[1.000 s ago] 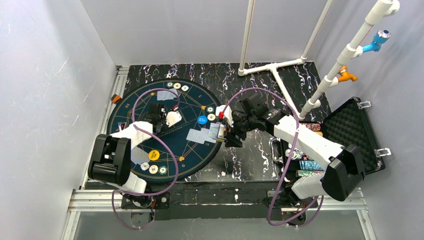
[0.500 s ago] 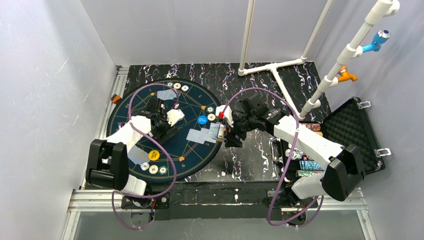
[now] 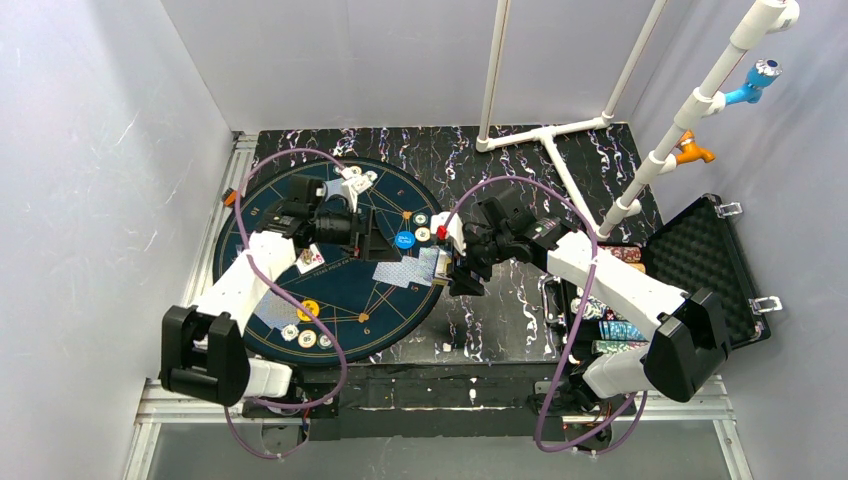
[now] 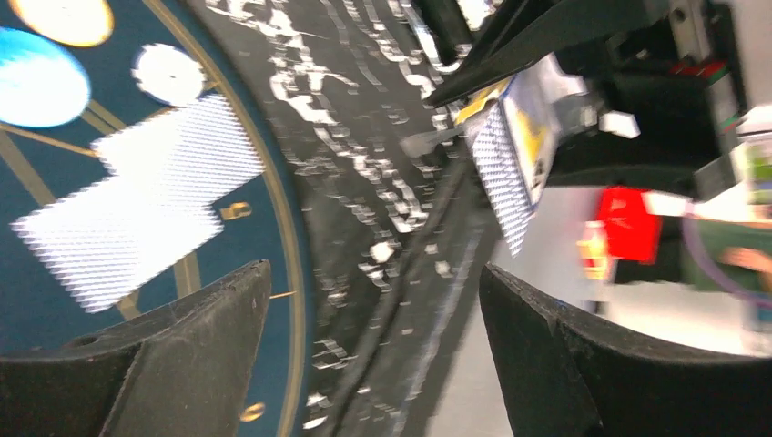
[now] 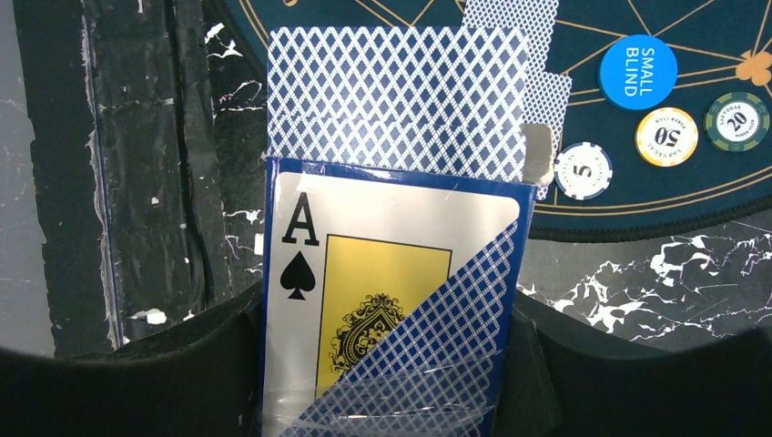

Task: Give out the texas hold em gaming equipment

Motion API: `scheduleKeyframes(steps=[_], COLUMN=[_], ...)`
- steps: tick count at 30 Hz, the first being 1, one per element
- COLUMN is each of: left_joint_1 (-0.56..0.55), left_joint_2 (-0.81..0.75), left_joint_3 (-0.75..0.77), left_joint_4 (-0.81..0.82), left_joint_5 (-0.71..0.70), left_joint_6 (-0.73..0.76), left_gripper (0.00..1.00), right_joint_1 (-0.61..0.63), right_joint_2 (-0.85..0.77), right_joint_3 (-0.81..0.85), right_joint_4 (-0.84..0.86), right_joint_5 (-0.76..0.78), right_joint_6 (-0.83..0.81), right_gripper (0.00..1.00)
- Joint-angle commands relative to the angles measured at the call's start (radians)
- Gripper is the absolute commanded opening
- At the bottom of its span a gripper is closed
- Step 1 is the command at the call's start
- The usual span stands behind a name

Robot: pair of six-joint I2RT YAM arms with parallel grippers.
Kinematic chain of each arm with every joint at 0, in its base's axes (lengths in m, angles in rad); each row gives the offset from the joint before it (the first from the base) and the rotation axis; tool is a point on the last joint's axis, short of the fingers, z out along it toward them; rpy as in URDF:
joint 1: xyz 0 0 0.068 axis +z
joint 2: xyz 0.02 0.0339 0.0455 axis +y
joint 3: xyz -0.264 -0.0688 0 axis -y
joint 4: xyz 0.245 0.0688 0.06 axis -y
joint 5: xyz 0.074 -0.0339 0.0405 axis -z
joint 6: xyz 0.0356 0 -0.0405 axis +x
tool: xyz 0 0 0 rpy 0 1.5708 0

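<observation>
A playing-card box (image 5: 364, 273) with an ace of spades on its face sits between my right gripper's (image 5: 387, 323) fingers, and a fan of blue-backed cards (image 5: 396, 100) sticks out of its top. That gripper (image 3: 455, 268) hangs at the right rim of the round mat (image 3: 340, 300). My left gripper (image 3: 372, 238) is open and empty over the mat, pointing at the box (image 4: 510, 155). Two overlapping cards (image 3: 395, 272) lie on the mat below it. A blue small-blind disc (image 5: 639, 71) and three chips (image 5: 666, 137) lie near the rim.
More cards (image 3: 272, 308) (image 3: 330, 188), a yellow disc (image 3: 308, 310) and chips (image 3: 307, 339) lie around the mat. The open black case (image 3: 705, 265) with rows of chips (image 3: 615, 330) stands at the right. White pipes (image 3: 560, 130) run across the back of the table.
My left gripper went from shut to open and swung back and right toward the card box. A card now lies behind the yellow disc. The right arm has not moved.
</observation>
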Motion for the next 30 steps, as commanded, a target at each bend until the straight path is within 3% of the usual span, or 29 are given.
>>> scheduleKeyframes(steps=[1,9,12,19,25,30], left_joint_1=[-0.056,-0.149,-0.163,-0.162,-0.143,-0.131], left_joint_2=[0.044,0.084,0.105,0.145,0.125,0.097], left_joint_3=[-0.062,-0.073,-0.075,-0.036,-0.052,-0.059], left_joint_4=[0.250,0.320,0.315,0.117,0.089,0.118], left_joint_5=[0.220,0.200,0.185,0.158,0.161,0.227], left_joint_6=[-0.369,-0.446,-0.445,-0.306,-0.280,-0.297], left_gripper=[0.84,0.79,0.70,0.51,0.30,0.28], right_joint_1=[0.012,0.026,0.027,0.027,0.027,0.027], right_joint_2=[-0.003,0.004,0.004,-0.004,-0.014,-0.018], right_joint_3=[0.028,0.035,0.041,0.040,0.030,0.020], right_joint_4=[0.013,0.007,0.003,-0.007,-0.011,-0.009], right_joint_5=[-0.033,-0.033,-0.033,-0.037,-0.035,-0.030], right_joint_6=[-0.026,-0.040,-0.043,-0.053,-0.055,-0.058], right_gripper=[0.01,0.01,0.01,0.01,0.01,0.01])
